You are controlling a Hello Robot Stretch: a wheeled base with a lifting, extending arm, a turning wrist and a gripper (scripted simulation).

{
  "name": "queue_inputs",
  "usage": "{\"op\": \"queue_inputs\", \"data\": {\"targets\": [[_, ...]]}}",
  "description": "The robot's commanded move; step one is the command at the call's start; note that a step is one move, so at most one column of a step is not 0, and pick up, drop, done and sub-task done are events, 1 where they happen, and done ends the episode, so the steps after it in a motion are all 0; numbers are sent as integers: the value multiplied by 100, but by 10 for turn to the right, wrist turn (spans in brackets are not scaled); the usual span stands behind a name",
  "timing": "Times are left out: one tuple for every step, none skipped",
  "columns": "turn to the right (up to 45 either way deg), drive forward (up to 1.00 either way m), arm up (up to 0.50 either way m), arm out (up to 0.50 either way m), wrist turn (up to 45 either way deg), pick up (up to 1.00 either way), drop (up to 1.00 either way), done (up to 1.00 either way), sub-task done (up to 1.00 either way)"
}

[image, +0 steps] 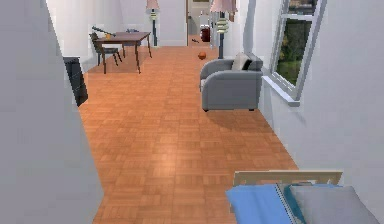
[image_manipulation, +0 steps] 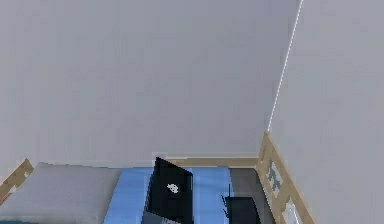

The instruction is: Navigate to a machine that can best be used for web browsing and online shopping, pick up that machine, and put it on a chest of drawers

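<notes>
A grey upholstered armchair (image: 230,85) stands on the orange-brown wooden plank floor (image: 170,130), below a white-framed window (image: 295,45). Far back stands a dark wooden table (image: 128,40), with a dark chair (image: 103,48) beside it. A blue-covered bed (image: 265,205) lies nearest.

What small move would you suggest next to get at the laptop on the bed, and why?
Probably nudge the base forward a little: in the arm side view the open laptop stands on the bed, left of the gripper, so they do not look lined up yet.
</notes>
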Motion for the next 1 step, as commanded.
{"op": "queue_inputs", "data": {"targets": [[0,0,0,0,0,100,0,0,0]]}}
